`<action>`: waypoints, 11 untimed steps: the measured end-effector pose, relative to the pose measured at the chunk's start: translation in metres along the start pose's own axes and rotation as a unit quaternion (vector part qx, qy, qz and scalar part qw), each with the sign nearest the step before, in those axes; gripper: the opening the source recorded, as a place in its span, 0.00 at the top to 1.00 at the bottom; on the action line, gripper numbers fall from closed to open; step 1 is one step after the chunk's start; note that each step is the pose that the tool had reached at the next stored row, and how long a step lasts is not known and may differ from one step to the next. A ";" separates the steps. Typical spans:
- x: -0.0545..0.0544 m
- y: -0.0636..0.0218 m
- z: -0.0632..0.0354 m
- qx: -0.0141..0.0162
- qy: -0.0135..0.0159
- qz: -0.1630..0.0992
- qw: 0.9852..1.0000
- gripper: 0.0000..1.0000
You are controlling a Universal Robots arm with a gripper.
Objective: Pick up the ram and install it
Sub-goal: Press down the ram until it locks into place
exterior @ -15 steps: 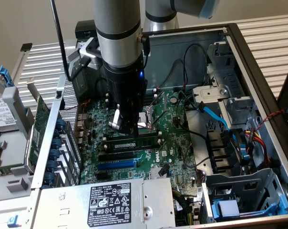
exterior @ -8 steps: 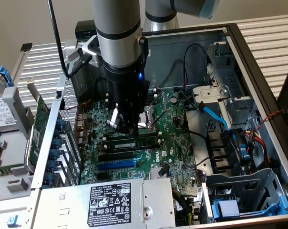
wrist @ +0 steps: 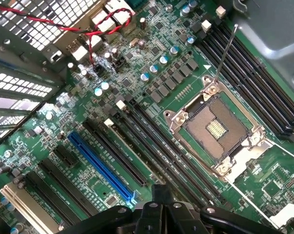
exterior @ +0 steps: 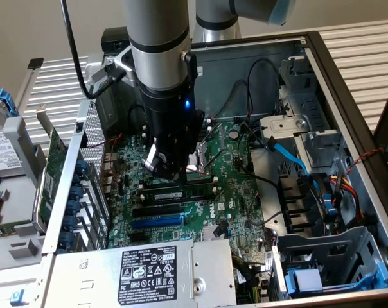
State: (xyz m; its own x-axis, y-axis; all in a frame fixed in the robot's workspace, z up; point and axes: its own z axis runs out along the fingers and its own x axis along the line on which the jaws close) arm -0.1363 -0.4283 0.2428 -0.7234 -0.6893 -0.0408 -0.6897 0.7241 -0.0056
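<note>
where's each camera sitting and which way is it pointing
Exterior view: off the arm, above the open computer case, looking down; the arm and its gripper hang over the motherboard.
Wrist view: on the wrist, facing down onto the motherboard; dark gripper parts show.
Both share the blue slot and processor socket.

Exterior view: high, oblique look down into the open computer case (exterior: pixel 348 122), taking in the arm (exterior: pixel 158 70) from some distance. Wrist view: close, steeply downward over the motherboard (wrist: pixel 152 97). Both share the CPU socket (wrist: pixel 217 129) and blue slot (wrist: pixel 101 165).
</note>
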 end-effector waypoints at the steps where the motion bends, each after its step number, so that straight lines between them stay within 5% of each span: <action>1: 0.000 0.0000 -0.0010 0.000 0.000 0.006 1.000 0.89; 11: -0.001 -0.0001 -0.0192 0.002 0.000 0.058 0.998 0.89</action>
State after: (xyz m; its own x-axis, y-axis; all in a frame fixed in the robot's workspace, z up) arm -0.1364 -0.4283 0.2620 -0.7985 -0.6005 -0.0411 -0.6008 0.7993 -0.0055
